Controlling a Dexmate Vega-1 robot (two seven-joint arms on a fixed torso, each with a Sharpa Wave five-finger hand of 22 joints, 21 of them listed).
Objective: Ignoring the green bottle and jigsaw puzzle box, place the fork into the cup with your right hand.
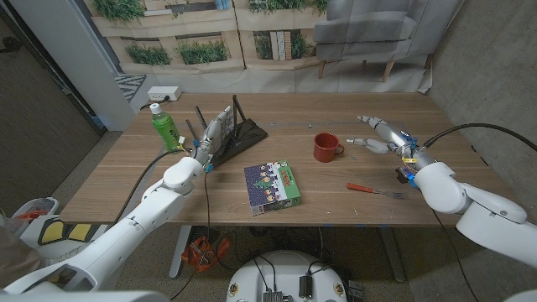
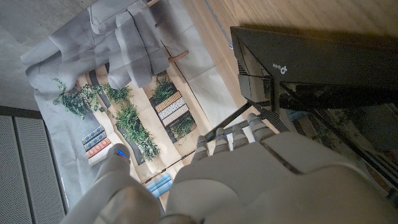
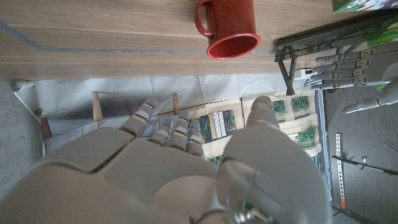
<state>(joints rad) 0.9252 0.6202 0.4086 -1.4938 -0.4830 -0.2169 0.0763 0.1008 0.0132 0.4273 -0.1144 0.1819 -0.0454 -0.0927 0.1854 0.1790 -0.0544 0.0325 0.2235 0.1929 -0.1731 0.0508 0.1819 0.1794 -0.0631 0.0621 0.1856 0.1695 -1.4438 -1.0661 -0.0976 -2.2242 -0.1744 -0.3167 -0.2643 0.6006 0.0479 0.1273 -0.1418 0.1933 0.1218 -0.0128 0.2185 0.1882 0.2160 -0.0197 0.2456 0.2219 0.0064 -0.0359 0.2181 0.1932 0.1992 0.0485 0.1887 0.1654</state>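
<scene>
Two task items, both on the right half of the wooden table [image 1: 352,210]: fork [image 1: 376,190], orange-red handle and metal tines, lying flat near the front edge, handle pointing left, tines right; cup [image 1: 326,147], red mug, upright, mouth open, handle turned right, well apart from the fork and farther back.

Right hand [image 1: 382,134] — raised over the table to the right of the cup, fingers spread and reaching left toward it, holding nothing; the fork lies nearer than the hand, untouched.

Left hand [image 1: 210,138] — at the black router [image 1: 243,134] on the left, fingers straight and apart, nothing seen in them; whether it touches the router cannot be told.

Items to be ignored: green bottle [image 1: 164,127], upright at far left; jigsaw puzzle box [image 1: 273,185], flat near the middle front.

Handling, by judgement: fork light and stiff, thin, lying close against the wood — hard to get fingers under; metal end likely slippery; best taken by a pinch at the thicker coloured handle, so the tines go down into the cup; cup rigid, may tip or slide if knocked.
</scene>
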